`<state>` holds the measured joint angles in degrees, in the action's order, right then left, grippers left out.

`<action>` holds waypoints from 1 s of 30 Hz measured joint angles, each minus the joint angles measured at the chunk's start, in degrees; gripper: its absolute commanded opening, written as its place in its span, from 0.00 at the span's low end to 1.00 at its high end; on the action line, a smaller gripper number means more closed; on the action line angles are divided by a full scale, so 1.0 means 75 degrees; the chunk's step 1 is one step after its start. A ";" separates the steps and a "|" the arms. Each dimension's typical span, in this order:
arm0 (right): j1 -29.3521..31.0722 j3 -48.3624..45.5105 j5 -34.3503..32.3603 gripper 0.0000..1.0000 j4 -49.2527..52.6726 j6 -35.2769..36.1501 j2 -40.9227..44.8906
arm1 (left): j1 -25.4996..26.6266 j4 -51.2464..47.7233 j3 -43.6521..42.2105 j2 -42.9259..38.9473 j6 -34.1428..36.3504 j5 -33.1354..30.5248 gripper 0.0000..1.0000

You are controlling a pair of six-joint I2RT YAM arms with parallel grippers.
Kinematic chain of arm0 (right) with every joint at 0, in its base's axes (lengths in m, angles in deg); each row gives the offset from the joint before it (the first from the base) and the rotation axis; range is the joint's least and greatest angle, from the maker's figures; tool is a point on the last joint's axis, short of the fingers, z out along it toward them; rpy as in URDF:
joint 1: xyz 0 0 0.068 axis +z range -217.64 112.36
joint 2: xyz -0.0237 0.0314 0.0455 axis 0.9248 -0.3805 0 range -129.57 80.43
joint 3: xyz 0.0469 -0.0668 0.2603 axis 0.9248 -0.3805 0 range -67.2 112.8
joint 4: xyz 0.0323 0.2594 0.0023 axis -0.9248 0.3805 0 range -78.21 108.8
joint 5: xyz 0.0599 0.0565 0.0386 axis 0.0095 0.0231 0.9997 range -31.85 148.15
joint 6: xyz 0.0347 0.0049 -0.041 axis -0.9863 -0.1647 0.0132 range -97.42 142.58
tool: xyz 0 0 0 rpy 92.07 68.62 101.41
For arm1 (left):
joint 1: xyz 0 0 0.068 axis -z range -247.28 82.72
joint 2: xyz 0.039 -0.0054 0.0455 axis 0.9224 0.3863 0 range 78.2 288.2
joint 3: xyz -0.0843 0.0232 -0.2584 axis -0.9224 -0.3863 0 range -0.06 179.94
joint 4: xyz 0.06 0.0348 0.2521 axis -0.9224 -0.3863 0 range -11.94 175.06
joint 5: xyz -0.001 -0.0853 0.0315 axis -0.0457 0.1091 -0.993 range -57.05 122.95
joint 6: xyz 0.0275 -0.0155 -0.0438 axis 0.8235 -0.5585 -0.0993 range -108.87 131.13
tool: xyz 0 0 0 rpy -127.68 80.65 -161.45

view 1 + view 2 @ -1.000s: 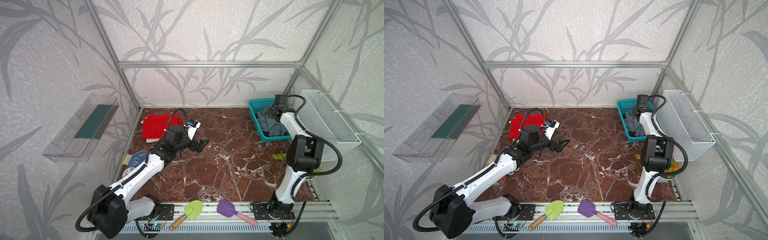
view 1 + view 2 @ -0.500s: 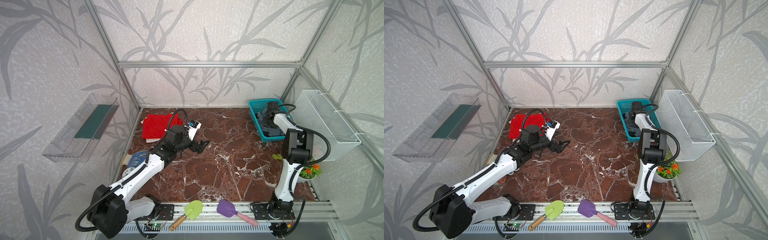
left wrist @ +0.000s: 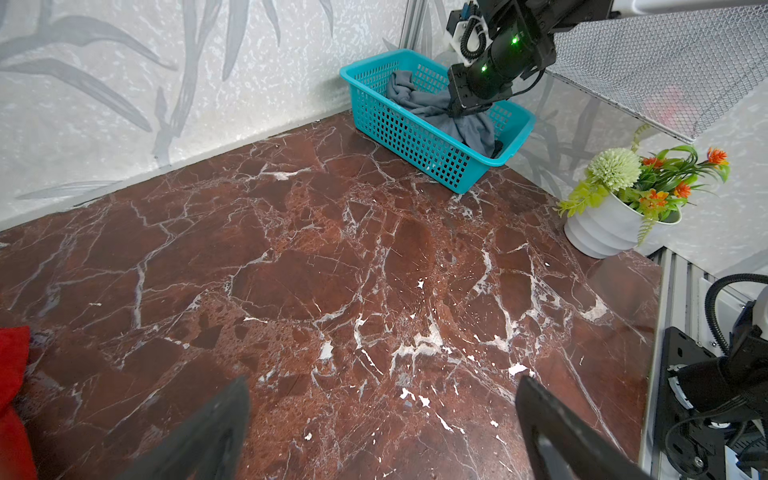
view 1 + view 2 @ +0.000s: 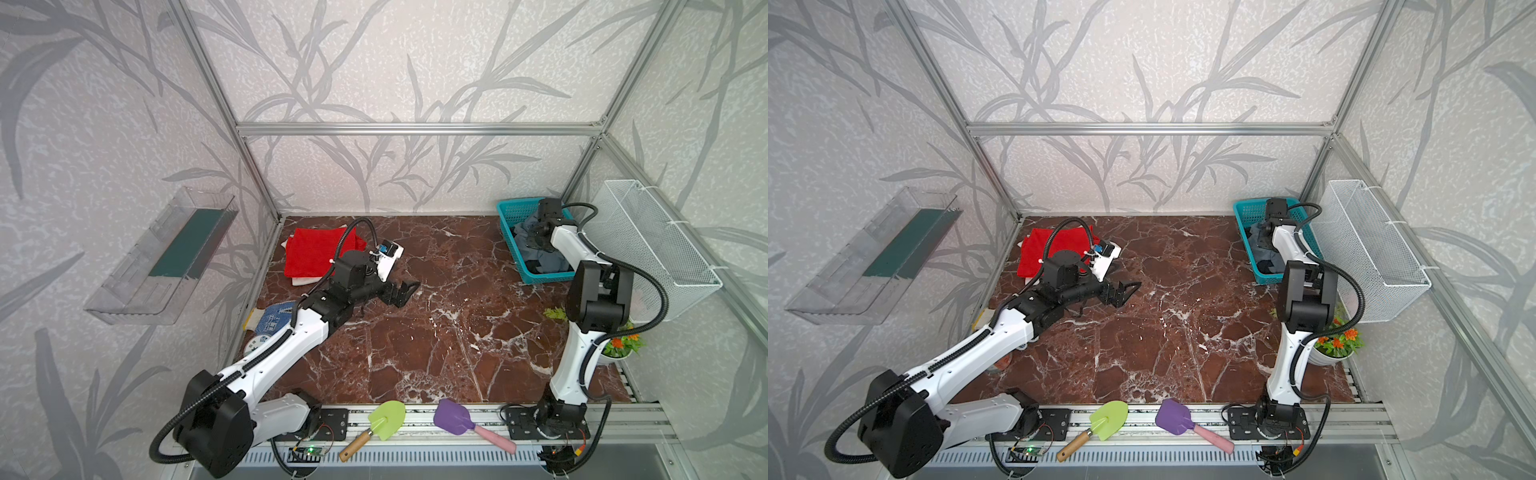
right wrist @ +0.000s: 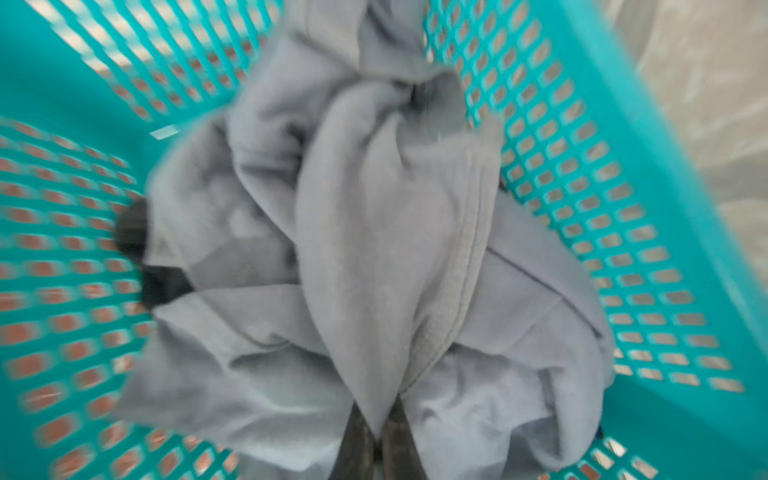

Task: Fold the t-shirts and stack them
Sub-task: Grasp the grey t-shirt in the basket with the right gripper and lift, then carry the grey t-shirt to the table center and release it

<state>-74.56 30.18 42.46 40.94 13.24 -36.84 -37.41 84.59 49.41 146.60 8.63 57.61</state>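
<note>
Two shirts lie in the teal basket point(image 3: 415, 137) at the desk's far right corner: the grey-blue t-shirt point(image 5: 374, 249) bunched on top, and what looks like the black t-shirt point(image 5: 137, 237) peeking from beneath. My right jaws, half open a second ago, have now pinched shut on a seamed fold of the grey-blue one, so I judge it ready to lift out. My left jaws hang wide open over bare desk point(image 3: 332, 270), near the folded red t-shirt point(image 4: 316, 253).
</note>
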 measured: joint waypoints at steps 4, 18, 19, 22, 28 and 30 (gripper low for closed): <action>0.0052 -0.0070 0.0105 0.00 -0.0373 0.0111 0.0819 | 0.0012 -0.0009 0.0000 -0.0073 0.0006 -0.0017 0.99; 0.2363 -0.1332 0.0589 0.00 -0.2361 0.0799 0.3733 | 0.0015 -0.0058 0.0000 -0.0455 0.0134 -0.0230 0.99; 0.2632 -0.1294 0.0720 0.00 -0.2378 0.0781 0.3908 | 0.0015 -0.0061 0.0000 -0.0490 0.0152 -0.0283 0.99; 0.3337 -0.1204 0.1139 0.00 -0.2372 0.0577 0.4328 | 0.0015 -0.0090 0.0000 -0.0635 0.0221 -0.0466 0.99; 0.4505 -0.2218 0.1760 0.00 -0.2454 -0.0475 0.5109 | 0.0012 -0.0204 -0.0003 -0.1035 0.0434 -0.0962 0.99; 0.4590 -0.3153 0.1953 0.00 -0.2498 -0.1014 0.5321 | 0.0012 -0.0230 -0.0003 -0.1110 0.0507 -0.1107 0.99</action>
<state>-40.13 6.53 57.11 22.21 5.63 3.07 -37.32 82.86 49.39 138.27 12.43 49.31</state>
